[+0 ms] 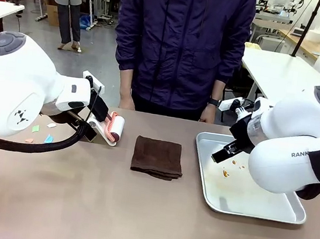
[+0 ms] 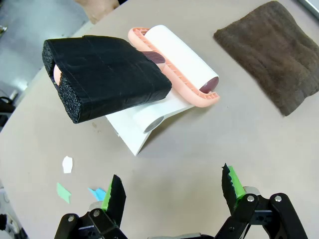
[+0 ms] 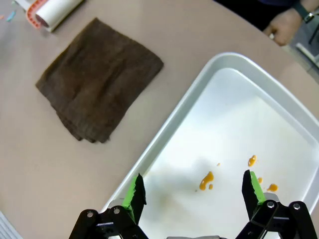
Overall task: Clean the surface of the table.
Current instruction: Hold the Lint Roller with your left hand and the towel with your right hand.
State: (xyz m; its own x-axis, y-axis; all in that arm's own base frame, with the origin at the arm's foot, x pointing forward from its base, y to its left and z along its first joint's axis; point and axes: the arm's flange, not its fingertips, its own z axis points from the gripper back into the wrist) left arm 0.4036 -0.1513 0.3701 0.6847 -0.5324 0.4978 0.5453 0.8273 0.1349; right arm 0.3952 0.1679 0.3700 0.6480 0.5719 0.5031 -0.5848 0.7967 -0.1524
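The table (image 1: 107,207) has a matte brownish top. On its left part several small paper scraps (image 1: 43,133) lie loose; the left wrist view shows a white scrap (image 2: 67,164), a green scrap (image 2: 62,192) and a blue scrap (image 2: 97,193). A lint roller (image 2: 169,59) with a white roll, pink frame and black foam handle rests on a white stand. My left gripper (image 2: 173,191) hovers open just short of it, holding nothing. A folded brown cloth (image 1: 157,157) lies mid-table. My right gripper (image 3: 193,191) hangs open over the tray, empty.
A silver metal tray (image 1: 289,214) sits on the right of the table with small orange stains (image 3: 207,179) on its floor. A person in a dark jacket stands at the far edge, one hand (image 3: 284,22) near the tray's far corner.
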